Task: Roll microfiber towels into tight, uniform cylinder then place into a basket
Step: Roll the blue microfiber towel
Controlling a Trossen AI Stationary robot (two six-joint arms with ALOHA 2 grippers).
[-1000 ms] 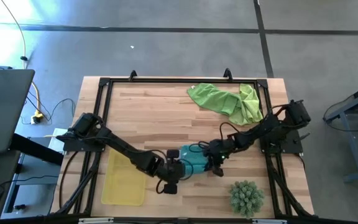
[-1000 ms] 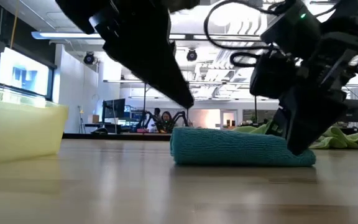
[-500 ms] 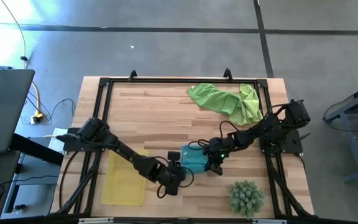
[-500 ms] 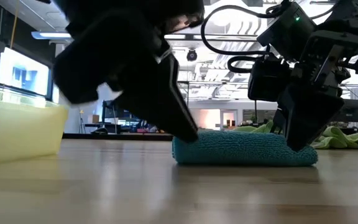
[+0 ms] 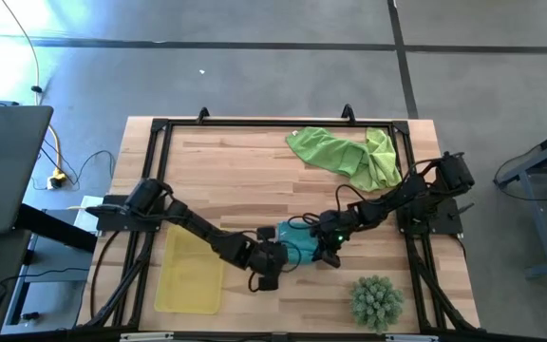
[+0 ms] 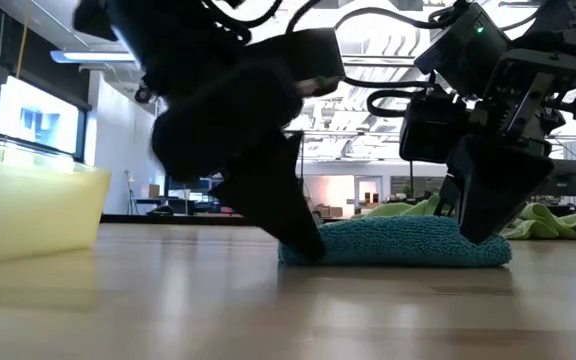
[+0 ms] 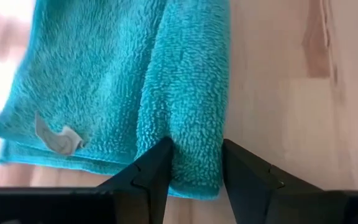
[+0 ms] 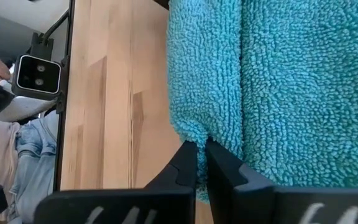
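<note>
The teal microfiber towel (image 5: 298,249), partly rolled, lies flat on the wooden table near its middle front. My left gripper (image 7: 196,146) stands at the towel's left end, closing on the rolled part, and shows as a dark finger (image 6: 286,210) in the low view. My right gripper (image 8: 202,146) is shut on the towel's right end (image 6: 473,240). Two lime green towels (image 5: 345,154) lie crumpled at the far right. The yellow basket (image 5: 190,271) rests on the table at the near left. My left gripper is closing on the towel's rolled part at its left end (image 7: 194,171) with its two fingers, one on each side of the roll. The fingers slant down from the table's left. The towel lies on the table. My right gripper pinches a thin fold of the rolled edge at the towel's right end (image 8: 194,132) between its two fingers. They slant down from the table's right. The towel stays flat on the table.
A spiky green plant (image 5: 376,299) stands at the near right corner. A black frame (image 5: 254,123) runs round the table's edge. Bare wood (image 5: 235,180) lies between the towel and the far edge.
My left gripper has come down and in toward the towel's left end, and its fingers now stand on either side of the roll. The teal towel has stayed on the table.
</note>
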